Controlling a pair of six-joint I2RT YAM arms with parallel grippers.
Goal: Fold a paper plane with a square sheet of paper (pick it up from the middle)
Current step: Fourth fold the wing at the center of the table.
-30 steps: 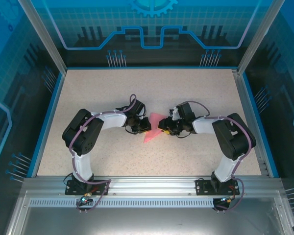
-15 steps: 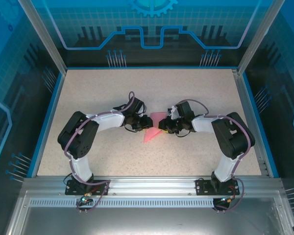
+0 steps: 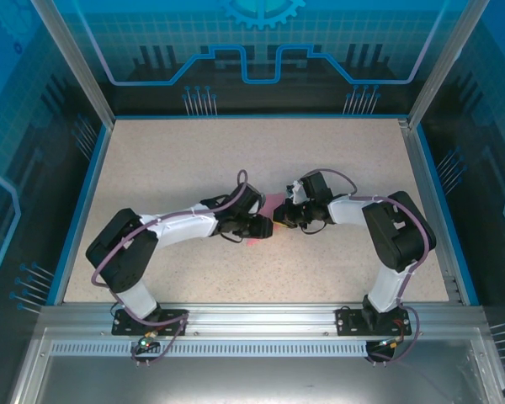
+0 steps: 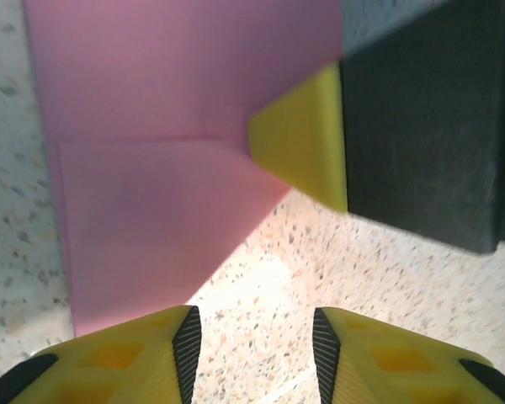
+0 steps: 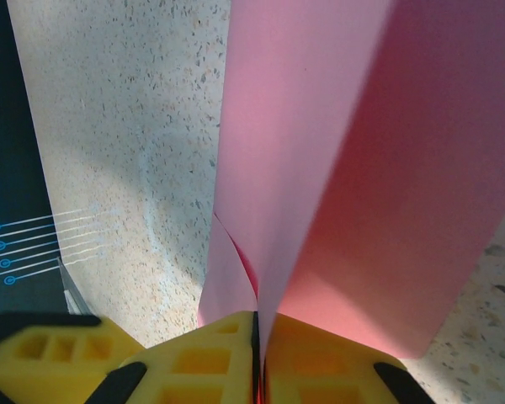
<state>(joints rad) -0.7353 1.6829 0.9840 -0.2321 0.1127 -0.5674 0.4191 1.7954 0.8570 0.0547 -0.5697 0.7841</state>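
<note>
The sheet of paper (image 3: 272, 203) is in the middle of the table (image 3: 151, 168), between the two arms, and it is no longer a flat square. In my left wrist view the paper (image 4: 151, 126) shows a straight crease with one layer lying over another. In my right wrist view it (image 5: 337, 168) rises as a doubled flap from a pinched edge. I judge that the early folds are made but the narrow dart shape is not there yet, so the later folds and the final creasing are left.

My right gripper (image 5: 257, 337) has its jaws pressed together on the paper's edge. My left gripper (image 4: 252, 337) has its jaws apart with nothing between them, over bare table just beside the paper's corner.
</note>
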